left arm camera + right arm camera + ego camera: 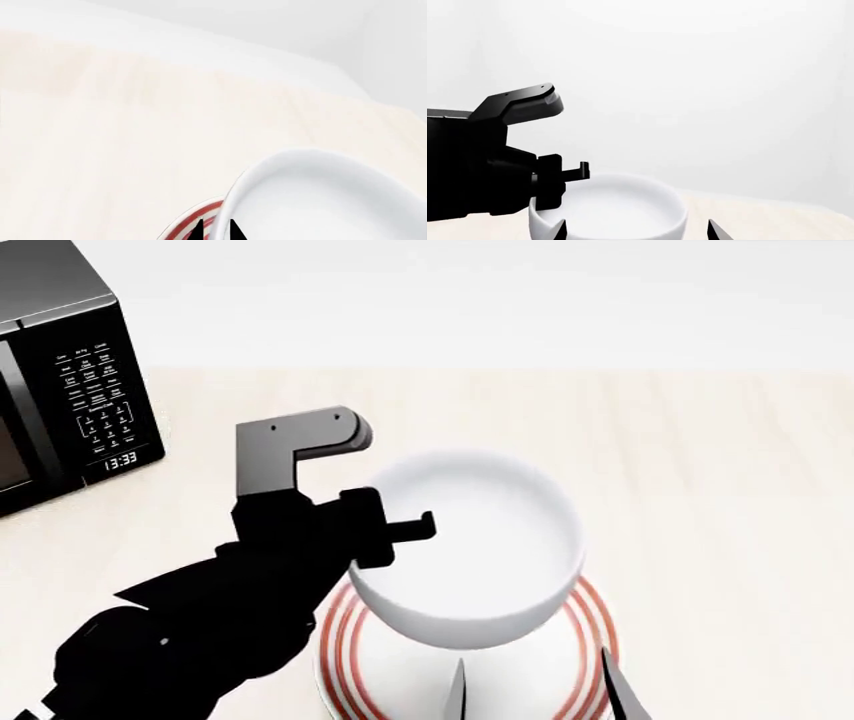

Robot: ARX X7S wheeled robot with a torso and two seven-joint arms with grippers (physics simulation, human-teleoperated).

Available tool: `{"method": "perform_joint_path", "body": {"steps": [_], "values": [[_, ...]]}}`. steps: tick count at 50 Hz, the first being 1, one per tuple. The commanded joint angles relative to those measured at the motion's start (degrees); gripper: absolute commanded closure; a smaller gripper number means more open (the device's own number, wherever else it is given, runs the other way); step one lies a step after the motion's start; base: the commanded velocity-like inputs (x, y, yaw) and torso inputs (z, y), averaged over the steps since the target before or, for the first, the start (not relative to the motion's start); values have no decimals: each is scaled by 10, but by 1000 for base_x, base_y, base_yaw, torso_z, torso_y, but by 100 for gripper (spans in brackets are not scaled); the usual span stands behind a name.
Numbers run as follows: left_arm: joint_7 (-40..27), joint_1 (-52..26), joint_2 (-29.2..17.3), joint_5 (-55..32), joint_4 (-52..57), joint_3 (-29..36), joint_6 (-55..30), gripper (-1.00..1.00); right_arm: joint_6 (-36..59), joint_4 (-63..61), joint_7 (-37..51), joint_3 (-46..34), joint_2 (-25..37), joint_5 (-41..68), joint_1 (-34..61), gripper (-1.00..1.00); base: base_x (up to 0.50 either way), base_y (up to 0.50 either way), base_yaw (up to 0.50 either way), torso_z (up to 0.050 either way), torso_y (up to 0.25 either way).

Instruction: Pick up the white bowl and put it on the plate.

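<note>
1. The white bowl [467, 550] sits over the plate [587, 640], covering most of the plate's middle; the red rings show to either side of it in the head view. Whether its base rests on the plate or hangs just above it cannot be told.
2. The left claw [400, 530] grips the bowl at the rim on the side facing the microwave [67, 370]. In the left wrist view its two dark fingertips [197, 231] stand close together, pinching the bowl's wall, with a slice of red-ringed plate just beside them.
3. The left arm [214, 620] reaches in from the lower left of the head view, black and bulky, with a black bracket [300, 440] rising above the wrist.
4. The right claw [534, 690] hangs at the near edge of the plate, spread wide and holding nothing; its two dark tips show apart in both the head and right wrist views.
5. The pale wooden surface [721, 460] carries the plate, and the black microwave stands at its far left, well apart from the bowl, its display lit.
</note>
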Motion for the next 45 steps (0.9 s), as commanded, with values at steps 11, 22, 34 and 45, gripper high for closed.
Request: {"method": "perform_joint_path", "body": {"steps": [11,22,34,45], "values": [[22,-10,15,-48,-30,48,61,100,-5,10,-15,12,-9,-5,5,-100,0,0,0,0,0],[26,-12,14,-79,-47,83,90,100,-6,11,-13,11,-8,-5,5,-100,0,0,0,0,1],[30,-10,13,-98,-58,104,113,100,-8,12,-12,8,-7,-5,4,-100,0,0,0,0,0],[34,-10,15,-120,-72,130,138,100,-6,9,-11,9,-5,-2,7,-100,0,0,0,0,1]]}}
